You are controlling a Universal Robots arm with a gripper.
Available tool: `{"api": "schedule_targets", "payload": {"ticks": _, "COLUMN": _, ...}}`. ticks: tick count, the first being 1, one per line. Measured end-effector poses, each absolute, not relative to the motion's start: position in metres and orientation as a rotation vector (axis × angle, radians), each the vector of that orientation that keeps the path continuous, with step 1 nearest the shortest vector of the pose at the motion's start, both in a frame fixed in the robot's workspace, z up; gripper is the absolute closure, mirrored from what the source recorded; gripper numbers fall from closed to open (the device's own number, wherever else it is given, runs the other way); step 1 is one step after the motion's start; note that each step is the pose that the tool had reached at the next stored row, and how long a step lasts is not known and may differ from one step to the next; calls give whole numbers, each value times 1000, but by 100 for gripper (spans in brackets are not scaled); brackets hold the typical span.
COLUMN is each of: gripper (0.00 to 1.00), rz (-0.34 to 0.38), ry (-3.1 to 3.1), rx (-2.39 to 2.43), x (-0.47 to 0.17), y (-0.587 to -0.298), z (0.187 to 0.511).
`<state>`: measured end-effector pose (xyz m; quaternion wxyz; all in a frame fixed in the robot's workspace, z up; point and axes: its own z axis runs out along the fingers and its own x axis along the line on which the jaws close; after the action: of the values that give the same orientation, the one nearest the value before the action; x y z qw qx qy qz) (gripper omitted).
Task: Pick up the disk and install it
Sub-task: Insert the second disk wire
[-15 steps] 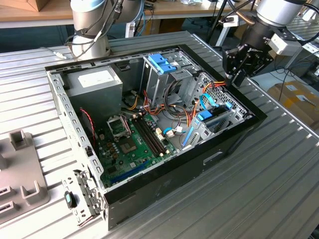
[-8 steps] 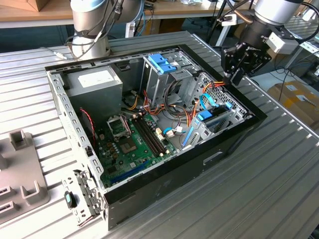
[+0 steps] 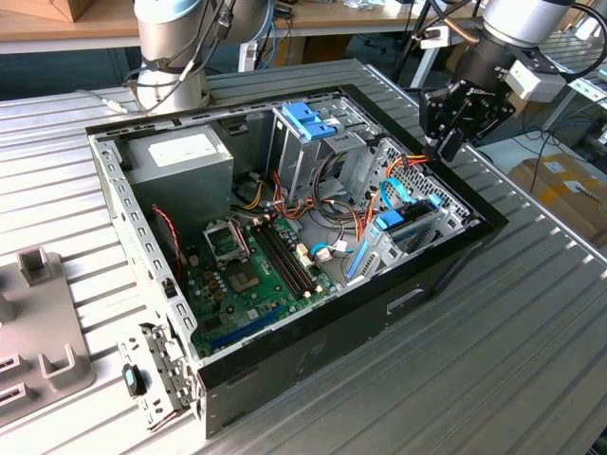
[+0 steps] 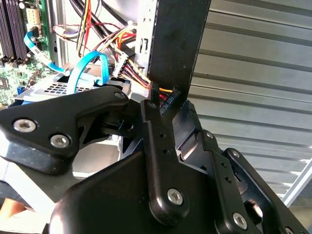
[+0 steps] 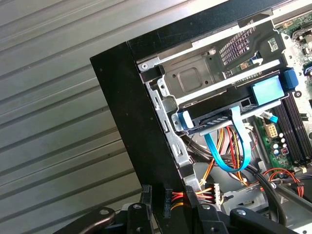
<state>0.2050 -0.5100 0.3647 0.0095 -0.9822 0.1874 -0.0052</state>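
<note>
The disk [image 3: 410, 220] sits edge-up in the drive bay at the open computer case's [image 3: 313, 351] corner on the exterior view's right, with light-blue rails along its sides. In the first wrist view the disk [image 5: 219, 117] lies in the metal bay with a blue cable [image 5: 229, 156] curving away from it. My gripper [image 3: 446, 147] hangs above the case wall beside that bay, clear of the disk. In both wrist views my gripper [image 4: 165, 97] [image 5: 157, 195] is open by a narrow gap, with the black connector of the red and orange wires between the fingers.
A tall metal drive cage with a blue latch [image 3: 308, 118] stands mid-case, a grey power supply [image 3: 185, 156] at the back, the motherboard [image 3: 251, 270] on the floor. Loose coloured wires [image 5: 229, 190] run below the bay. A grey fixture [image 3: 38, 322] lies at the exterior view's left on the ribbed table [image 3: 512, 360].
</note>
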Motion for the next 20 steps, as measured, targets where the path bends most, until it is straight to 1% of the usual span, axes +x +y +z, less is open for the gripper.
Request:
{"api": "schedule_targets", "payload": {"ticks": 5, "gripper": 61, "rz": -16, "ry": 585, "rx": -3067, "x": 205, "y": -510, "z": 365}}
{"api": "schedule_targets", "payload": {"ticks": 6, "gripper": 63, "rz": -16, "ry": 585, "rx": -3067, "x": 205, "y": -510, "z": 365}}
{"api": "schedule_targets", "payload": {"ticks": 7, "gripper": 70, "rz": -16, "ry": 585, "rx": -3067, "x": 205, "y": -510, "z": 365}}
{"api": "schedule_targets", "payload": {"ticks": 14, "gripper": 71, "rz": -16, "ry": 585, "rx": -3067, "x": 205, "y": -510, "z": 365}}
{"api": "schedule_targets", "payload": {"ticks": 15, "gripper": 78, "rz": -16, "ry": 585, "rx": -3067, "x": 205, "y": -510, "z": 365}}
{"api": "schedule_targets", "payload": {"ticks": 20, "gripper": 78, "rz": -17, "ry": 649, "rx": -3055, "x": 205, "y": -510, "z": 365}}
